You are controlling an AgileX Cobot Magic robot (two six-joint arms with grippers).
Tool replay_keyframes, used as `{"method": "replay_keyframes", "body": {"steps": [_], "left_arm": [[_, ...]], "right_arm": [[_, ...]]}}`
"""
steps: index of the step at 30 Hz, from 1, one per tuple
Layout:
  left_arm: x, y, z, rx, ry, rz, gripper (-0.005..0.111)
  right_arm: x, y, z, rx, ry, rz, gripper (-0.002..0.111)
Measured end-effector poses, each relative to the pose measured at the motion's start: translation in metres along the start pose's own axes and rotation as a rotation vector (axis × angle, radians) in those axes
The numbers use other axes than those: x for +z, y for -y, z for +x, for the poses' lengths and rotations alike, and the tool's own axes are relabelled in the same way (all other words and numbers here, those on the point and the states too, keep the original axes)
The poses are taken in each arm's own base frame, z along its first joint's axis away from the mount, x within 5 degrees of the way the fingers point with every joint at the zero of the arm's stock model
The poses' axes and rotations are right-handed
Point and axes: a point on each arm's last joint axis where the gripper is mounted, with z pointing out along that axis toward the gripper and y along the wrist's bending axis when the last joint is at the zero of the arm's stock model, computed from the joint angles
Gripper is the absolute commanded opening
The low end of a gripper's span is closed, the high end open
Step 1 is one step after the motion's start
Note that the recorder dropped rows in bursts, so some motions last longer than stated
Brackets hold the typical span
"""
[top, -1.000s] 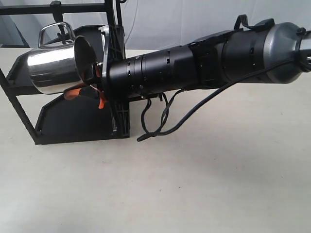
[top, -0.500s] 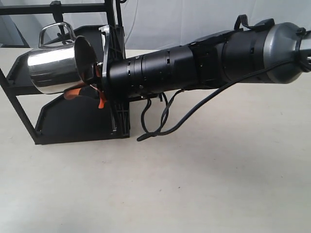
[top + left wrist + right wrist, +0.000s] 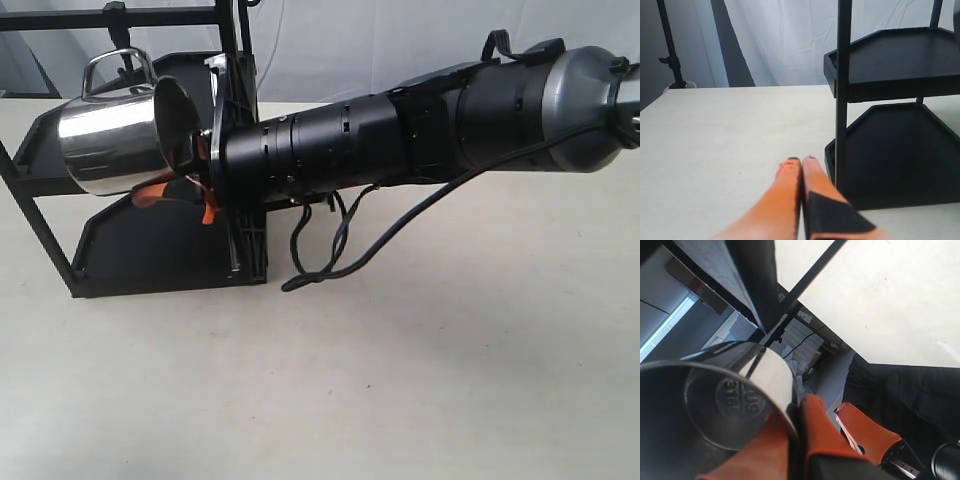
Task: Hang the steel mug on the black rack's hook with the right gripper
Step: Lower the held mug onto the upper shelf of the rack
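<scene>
The steel mug (image 3: 108, 145) hangs on its side in front of the black rack (image 3: 150, 250), its handle (image 3: 115, 62) uppermost, just under the top crossbar (image 3: 60, 20). A short dark prong, apparently the hook (image 3: 126, 72), shows inside the handle loop; I cannot tell whether it passes through. My right gripper (image 3: 195, 150) is shut on the mug's rim. In the right wrist view one orange finger (image 3: 765, 445) is inside the mug (image 3: 725, 400) and the other (image 3: 820, 430) outside. My left gripper (image 3: 801, 162) is shut and empty, low beside a rack post (image 3: 842, 90).
The long black right arm (image 3: 400, 130) stretches across from the right, with a cable loop (image 3: 330, 250) drooping to the pale table (image 3: 400, 380). The gripper's orange fingers show at the mug's rim. A white curtain hangs behind the rack. The rack's two trays (image 3: 900, 55) hold nothing.
The mug and the right gripper have stayed in place. Nothing else has moved either.
</scene>
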Motion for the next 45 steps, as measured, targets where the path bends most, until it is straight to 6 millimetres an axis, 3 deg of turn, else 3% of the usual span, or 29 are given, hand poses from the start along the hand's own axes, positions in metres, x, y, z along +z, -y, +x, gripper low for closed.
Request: {"method": "replay_keyframes", "body": {"steps": [45], "left_arm": [[0.0000, 0.0000, 0.0000, 0.000, 0.000, 0.000, 0.002]], "right_arm": [[-0.0003, 0.0038, -0.0066, -0.040, 0.075, 0.049, -0.001]]}}
